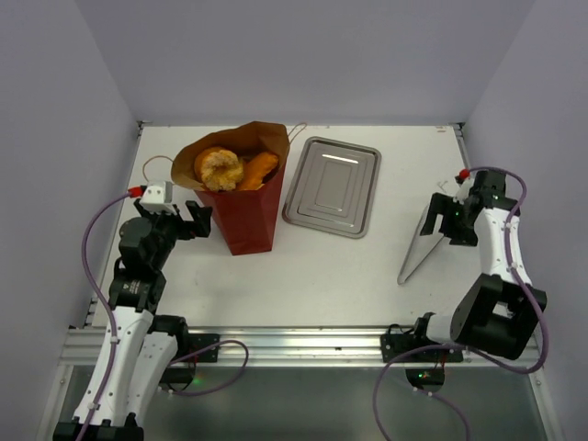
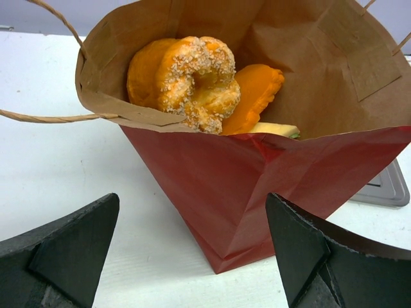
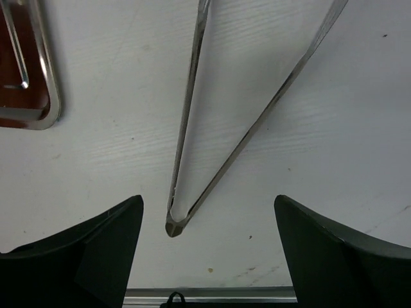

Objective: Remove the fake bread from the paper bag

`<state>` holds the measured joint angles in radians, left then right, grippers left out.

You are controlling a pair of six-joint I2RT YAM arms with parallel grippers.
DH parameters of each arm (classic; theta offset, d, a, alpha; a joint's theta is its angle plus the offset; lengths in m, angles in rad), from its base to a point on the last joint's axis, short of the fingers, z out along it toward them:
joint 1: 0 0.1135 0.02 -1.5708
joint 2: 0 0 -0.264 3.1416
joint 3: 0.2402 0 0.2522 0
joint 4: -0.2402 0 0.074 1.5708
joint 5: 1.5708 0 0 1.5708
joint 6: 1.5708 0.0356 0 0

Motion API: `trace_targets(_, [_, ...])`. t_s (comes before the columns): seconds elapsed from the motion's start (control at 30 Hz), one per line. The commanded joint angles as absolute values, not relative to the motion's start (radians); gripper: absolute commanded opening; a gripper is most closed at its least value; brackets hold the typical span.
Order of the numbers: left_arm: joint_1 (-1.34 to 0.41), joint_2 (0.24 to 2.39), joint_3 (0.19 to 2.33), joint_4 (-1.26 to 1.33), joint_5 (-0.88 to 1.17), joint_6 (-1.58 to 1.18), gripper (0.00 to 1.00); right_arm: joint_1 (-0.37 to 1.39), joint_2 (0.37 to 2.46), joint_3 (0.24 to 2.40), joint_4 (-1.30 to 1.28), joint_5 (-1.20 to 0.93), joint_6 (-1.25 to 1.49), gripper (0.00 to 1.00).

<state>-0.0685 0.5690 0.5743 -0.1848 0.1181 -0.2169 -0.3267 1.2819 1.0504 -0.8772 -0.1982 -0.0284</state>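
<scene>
Only the left wrist shows the pale sandwich (left gripper, right gripper both spread).

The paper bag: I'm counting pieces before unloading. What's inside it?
A sugared ring, an orange bun against it, a flat orange piece, and a pale sandwich edge lower down. Anything deeper in the paper bag is covered.

A metal tray lies flat on the white tabletop toward 12 o'clock. A pair of metal tongs lies at 3 o'clock, well apart.
</scene>
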Motion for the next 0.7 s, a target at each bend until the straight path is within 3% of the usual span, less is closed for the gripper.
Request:
trace_targets(0.0, [-0.077,0.554,0.606,-0.121,0.129,-0.202,1.00,-0.354,1.350,1.020,-0.822,-0.184,0.029,0.87])
trace_targets(0.43, [-0.084,0.541,0.606,-0.120,0.135,-0.202,1.00,-0.354,1.548,0.986,-0.661,-0.110,0.129,0.82])
trace_targets(0.67, [-0.084,0.546,0.606,-0.118,0.135,-0.201,1.00,-0.356,1.631,1.012,-0.627,-0.095,0.158,0.71])
